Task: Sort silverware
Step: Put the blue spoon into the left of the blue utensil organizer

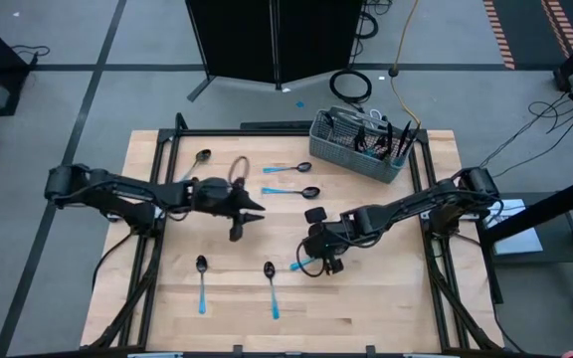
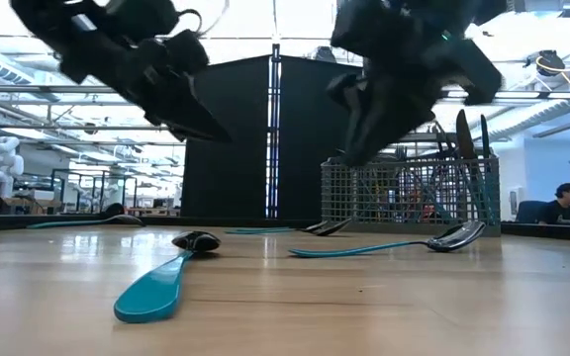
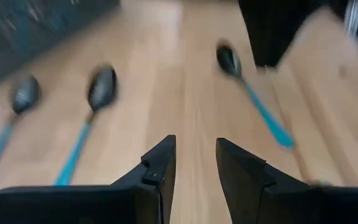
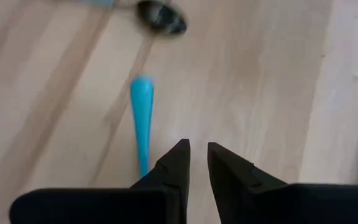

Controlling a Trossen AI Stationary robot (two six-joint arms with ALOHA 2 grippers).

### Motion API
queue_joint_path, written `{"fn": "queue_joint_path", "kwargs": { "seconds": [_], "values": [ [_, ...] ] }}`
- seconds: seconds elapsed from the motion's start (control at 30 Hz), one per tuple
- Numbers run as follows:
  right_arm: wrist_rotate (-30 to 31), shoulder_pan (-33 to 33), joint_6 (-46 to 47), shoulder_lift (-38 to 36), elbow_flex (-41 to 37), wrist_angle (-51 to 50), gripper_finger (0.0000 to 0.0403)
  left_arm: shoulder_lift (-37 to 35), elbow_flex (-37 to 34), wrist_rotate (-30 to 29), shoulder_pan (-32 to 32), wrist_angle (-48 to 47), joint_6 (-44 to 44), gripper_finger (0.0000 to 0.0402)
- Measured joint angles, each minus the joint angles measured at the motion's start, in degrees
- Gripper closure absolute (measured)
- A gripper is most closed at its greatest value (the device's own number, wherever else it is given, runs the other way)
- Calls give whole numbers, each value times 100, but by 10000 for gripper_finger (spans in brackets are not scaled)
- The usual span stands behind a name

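Right end effector [image 1: 318, 257] hovers over the wooden counter [image 1: 386, 298], fingers slightly parted, gripping nothing. The nearest item, a dark-headed spoon with light-blue plastic handle [image 1: 302, 264], lies just beside it at eight o'clock in the high view, its long axis running roughly two to eight o'clock. Left end effector [image 1: 250, 215], fingers apart and empty, is farther off. Other spoons lie scattered; the grey wire-mesh basket [image 1: 361, 145] stands at one o'clock.

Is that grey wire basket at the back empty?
No. The basket already holds several upright pieces of silverware, handles sticking above its rim.
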Motion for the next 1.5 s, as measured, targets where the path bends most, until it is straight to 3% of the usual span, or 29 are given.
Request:
{"fn": "queue_joint_path", "kwargs": {
  "seconds": [0.2,0.4,0.6,0.87,1.03,1.5],
  "values": [
    [191,-11,337,-4,3,-132,351,-362,-574,-156,44,2199,-169,291],
    [198,4,308,0,0,-180,315,65,-522,-146,115,2726,185,291],
    [201,-70,678,4,0,-210,275,945,-483,1225,569,3712,170,291],
    [173,-76,1138,6,-419,-90,269,1234,-527,1569,1149,3781,-122,291],
    [174,-87,1166,13,-869,464,272,1234,-527,1779,1164,3781,-44,291],
    [-623,-23,969,366,-877,595,273,1234,-531,1783,1157,3770,176,291]
  ]
}}
